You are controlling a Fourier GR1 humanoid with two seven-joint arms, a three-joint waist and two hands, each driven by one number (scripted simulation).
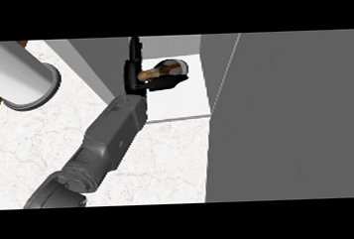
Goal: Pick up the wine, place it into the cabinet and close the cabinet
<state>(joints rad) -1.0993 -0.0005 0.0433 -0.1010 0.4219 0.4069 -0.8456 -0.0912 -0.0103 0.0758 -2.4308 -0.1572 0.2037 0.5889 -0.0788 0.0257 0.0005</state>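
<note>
The wine bottle point(169, 68), dark with a brown neck, is inside the open cabinet, over its white shelf point(181, 104). My left hand point(138, 78) reaches in from the lower left on a grey forearm. It is open at the bottle's neck: its thumb point(166, 82) curls under the bottle, while other fingers point(135, 51) point straight up along the cabinet's left wall. The hand hides part of the bottle's neck. I cannot tell whether the bottle rests on the shelf. My right hand is out of sight.
The open cabinet door point(297, 117) is a large grey panel filling the right side. The cabinet's left wall point(97, 64) stands beside my wrist. A white cylinder point(17, 72) stands on the marble counter point(167, 156) at the upper left.
</note>
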